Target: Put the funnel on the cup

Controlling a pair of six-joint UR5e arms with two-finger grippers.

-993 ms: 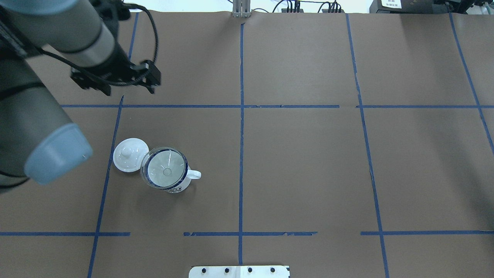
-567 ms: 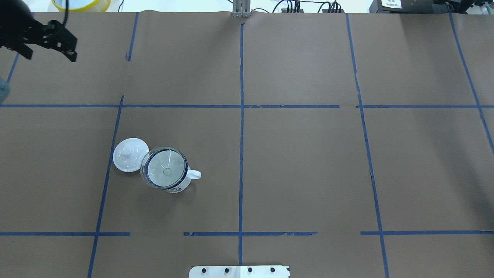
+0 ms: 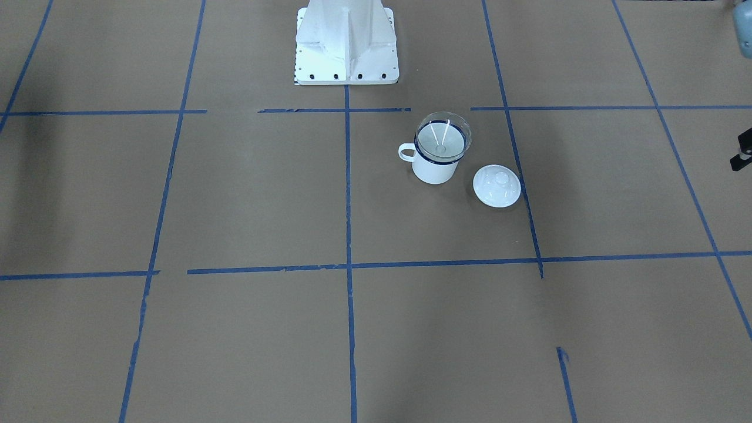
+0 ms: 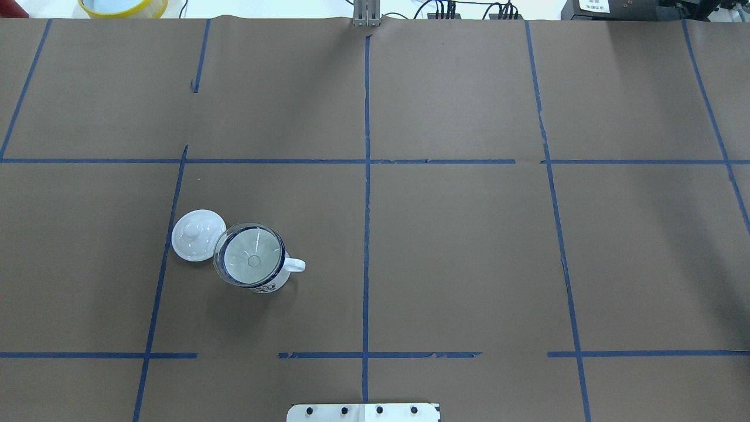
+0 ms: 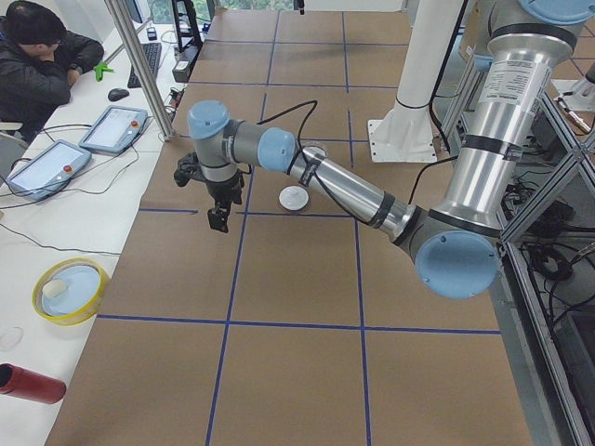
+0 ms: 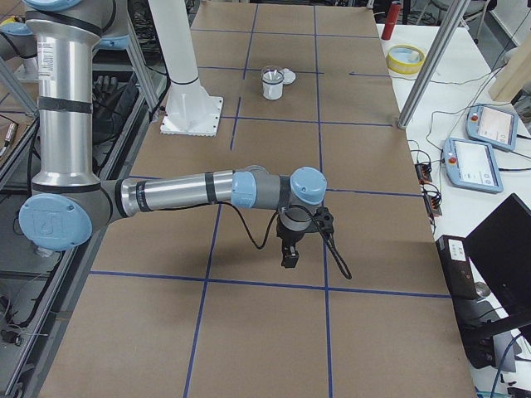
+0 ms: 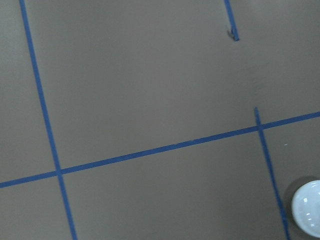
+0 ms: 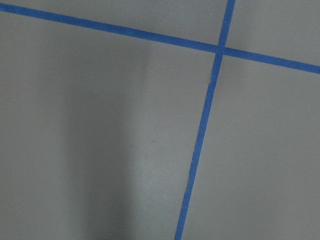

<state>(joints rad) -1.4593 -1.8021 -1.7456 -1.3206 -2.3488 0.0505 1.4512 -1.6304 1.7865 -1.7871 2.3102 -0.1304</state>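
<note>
The clear funnel (image 4: 251, 256) sits upright in the mouth of the white mug, the cup (image 4: 270, 285), with its stem down inside; both also show in the front view, the funnel (image 3: 443, 136) and the cup (image 3: 435, 170). No gripper touches them. My left gripper (image 5: 218, 218) hangs above the table well off to the left of the cup; only a dark sliver of it (image 3: 742, 154) shows at the front view's right edge, but it is open. My right gripper (image 6: 290, 257) hangs over the far right of the table; I cannot tell its state.
A white knobbed lid (image 4: 198, 234) lies flat right beside the cup, on its left. The robot's white base (image 3: 346, 41) stands in front of the cup. A yellow-rimmed bowl (image 5: 70, 290) and a red bottle (image 5: 33, 383) lie off the table's far edge, at the left, near a seated operator (image 5: 37, 56).
My left arm has drawn back to the left and out of the overhead view. The funnel, cup and lid have not moved.
</note>
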